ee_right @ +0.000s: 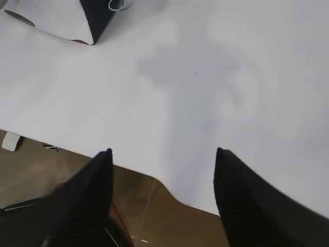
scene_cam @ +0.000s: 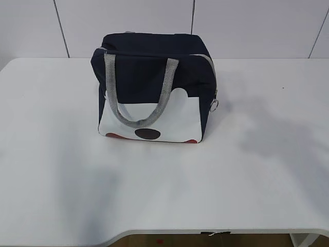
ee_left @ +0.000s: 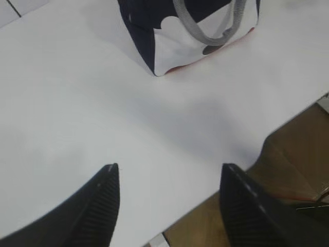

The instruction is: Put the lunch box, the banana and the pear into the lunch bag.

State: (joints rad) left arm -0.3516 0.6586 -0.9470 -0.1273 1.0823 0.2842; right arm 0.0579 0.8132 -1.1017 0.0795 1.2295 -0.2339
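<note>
The navy lunch bag stands upright on the white table, its zipper closed, grey handles hanging over its white-and-red patterned front. Its metal ring pull hangs at its right side. The bag also shows in the left wrist view, and its corner in the right wrist view. My left gripper is open and empty above the table's front edge. My right gripper is open and empty above the front edge too. Neither gripper shows in the exterior view. The lunch box, banana and pear are out of view.
The table's front edge has a curved cut-out, with brown floor below it. A white wall stands behind the table.
</note>
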